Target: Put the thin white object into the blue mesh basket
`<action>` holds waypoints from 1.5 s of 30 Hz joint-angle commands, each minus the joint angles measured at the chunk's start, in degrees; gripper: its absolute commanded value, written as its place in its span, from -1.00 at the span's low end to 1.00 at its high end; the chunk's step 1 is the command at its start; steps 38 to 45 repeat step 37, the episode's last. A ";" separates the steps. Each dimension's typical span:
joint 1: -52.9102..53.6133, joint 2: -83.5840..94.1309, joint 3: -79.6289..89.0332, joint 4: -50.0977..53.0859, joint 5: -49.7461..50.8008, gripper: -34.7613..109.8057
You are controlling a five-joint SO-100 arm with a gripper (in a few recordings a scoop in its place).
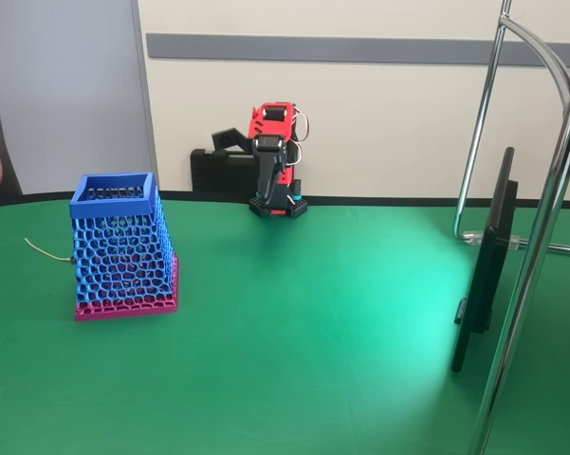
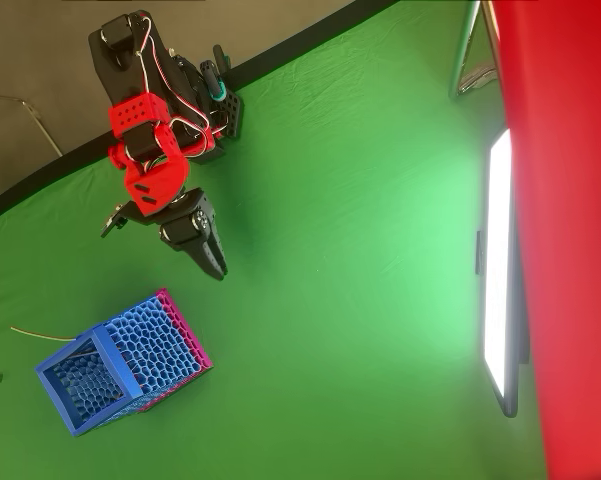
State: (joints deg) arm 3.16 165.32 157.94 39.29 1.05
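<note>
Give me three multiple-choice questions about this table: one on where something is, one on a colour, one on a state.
1. In the fixed view, the blue mesh basket stands: A left of the arm; B right of it; C on top of it.
2. The basket's base is: A yellow; B white; C pink.
3. The basket is: A on its side; B upright; C upside down.
Answers: A, the arm is further right; C, a pink band at the bottom; B, its rim is on top.
</note>
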 commanded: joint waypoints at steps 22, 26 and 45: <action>-1.05 25.14 18.72 10.11 -1.05 -0.51; -1.05 25.22 18.72 10.20 -1.05 -0.50; -1.05 25.22 18.72 10.20 -1.05 -0.51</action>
